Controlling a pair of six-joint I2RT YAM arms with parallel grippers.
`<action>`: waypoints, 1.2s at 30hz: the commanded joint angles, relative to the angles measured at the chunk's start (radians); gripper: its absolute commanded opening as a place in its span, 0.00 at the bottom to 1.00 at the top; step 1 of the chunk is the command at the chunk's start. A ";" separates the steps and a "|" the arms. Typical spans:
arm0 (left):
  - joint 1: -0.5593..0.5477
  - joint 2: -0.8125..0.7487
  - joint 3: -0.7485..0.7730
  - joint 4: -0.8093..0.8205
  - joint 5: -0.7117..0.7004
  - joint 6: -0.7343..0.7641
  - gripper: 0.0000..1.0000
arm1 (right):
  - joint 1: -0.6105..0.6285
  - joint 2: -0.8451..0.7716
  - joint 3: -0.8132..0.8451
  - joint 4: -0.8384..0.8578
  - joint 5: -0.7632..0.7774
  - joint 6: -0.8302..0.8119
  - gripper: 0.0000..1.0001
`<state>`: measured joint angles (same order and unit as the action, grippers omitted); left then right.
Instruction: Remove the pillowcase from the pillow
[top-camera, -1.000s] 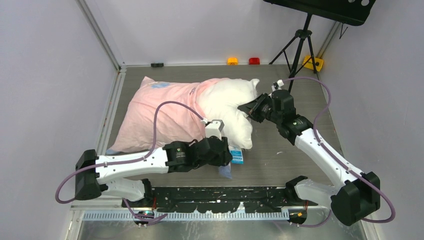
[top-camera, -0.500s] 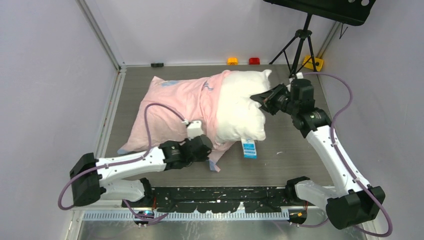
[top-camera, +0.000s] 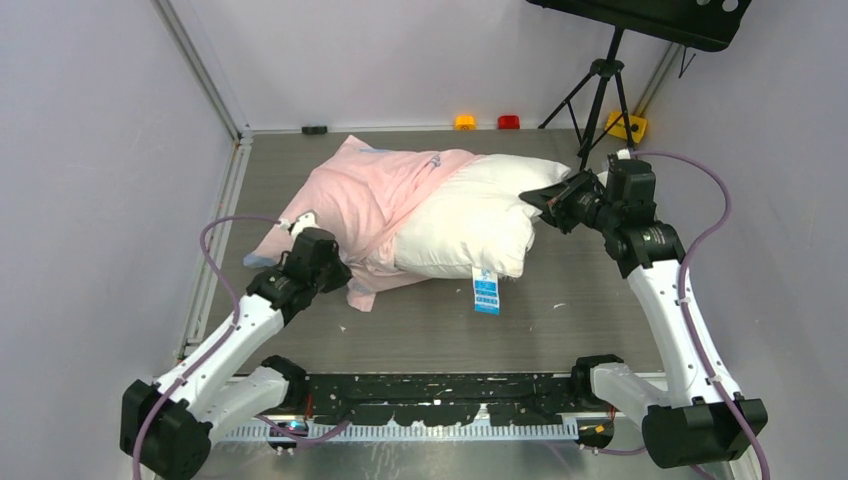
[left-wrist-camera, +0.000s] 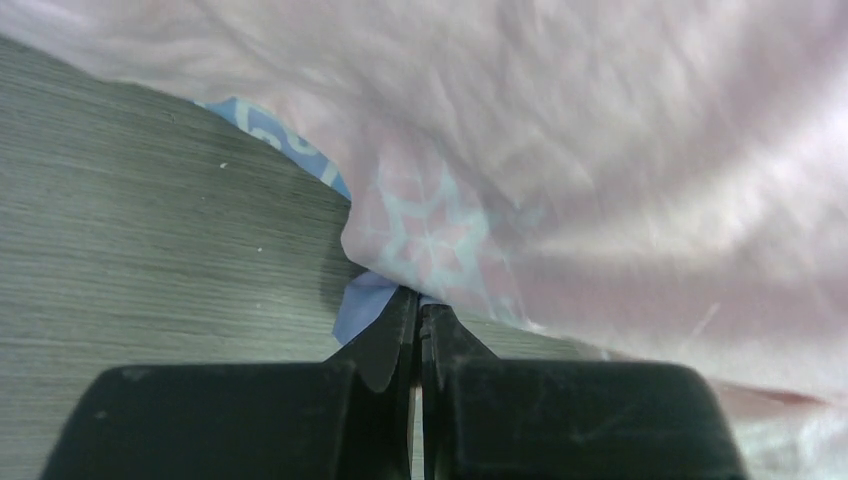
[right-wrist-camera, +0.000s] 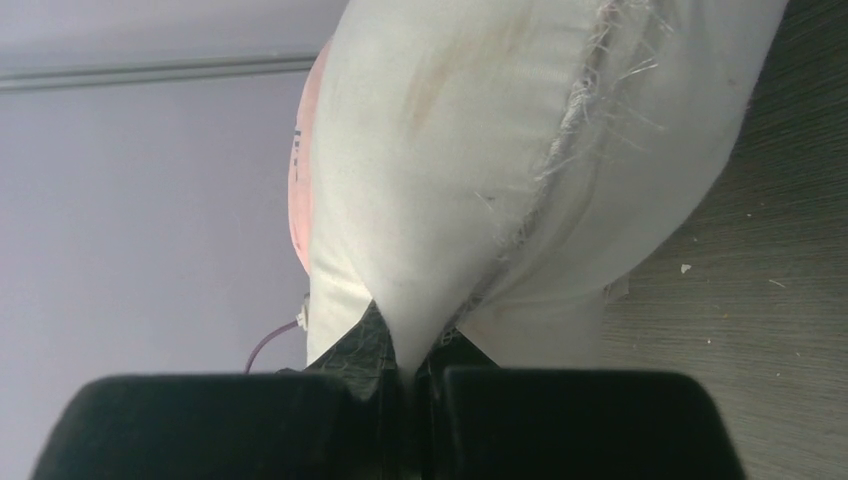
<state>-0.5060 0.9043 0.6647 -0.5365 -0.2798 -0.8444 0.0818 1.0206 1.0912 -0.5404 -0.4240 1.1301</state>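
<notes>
The white pillow (top-camera: 470, 215) lies across the table's middle, its right half bare, its blue-and-white tag (top-camera: 485, 292) hanging at the near edge. The pink pillowcase (top-camera: 365, 200) covers its left half, bunched and wrinkled. My left gripper (top-camera: 335, 277) is shut on the pillowcase's near edge; the left wrist view shows the pink cloth (left-wrist-camera: 560, 170) with its light blue edging (left-wrist-camera: 365, 300) pinched at the fingertips (left-wrist-camera: 418, 305). My right gripper (top-camera: 535, 203) is shut on the pillow's right end; the right wrist view shows white fabric (right-wrist-camera: 470, 150) pinched between the fingers (right-wrist-camera: 405, 360).
A black tripod (top-camera: 598, 85) stands at the back right. Small yellow (top-camera: 465, 122) and red (top-camera: 509, 122) blocks and a yellow object (top-camera: 624, 124) sit along the back edge. Walls close in the grey table (top-camera: 560, 310) on left, back and right.
My left gripper has pulled the pillowcase edge to the left, baring more pillow. My right gripper has drawn the pillow's end to the right. The pillow has turned to lie more level.
</notes>
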 joint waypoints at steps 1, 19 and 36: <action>0.121 0.075 0.029 -0.080 0.108 0.142 0.00 | -0.040 -0.053 0.014 0.199 0.041 -0.003 0.00; -0.443 0.211 0.780 -0.462 0.086 0.381 0.98 | 0.405 0.164 -0.028 0.345 -0.048 -0.159 0.02; -0.658 0.569 1.075 -0.631 -0.211 0.513 1.00 | 0.436 -0.153 -0.050 -0.099 0.655 -0.474 0.85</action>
<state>-1.1584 1.4078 1.6482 -1.1252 -0.4274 -0.3653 0.5262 0.9497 1.0416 -0.5365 -0.1028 0.7200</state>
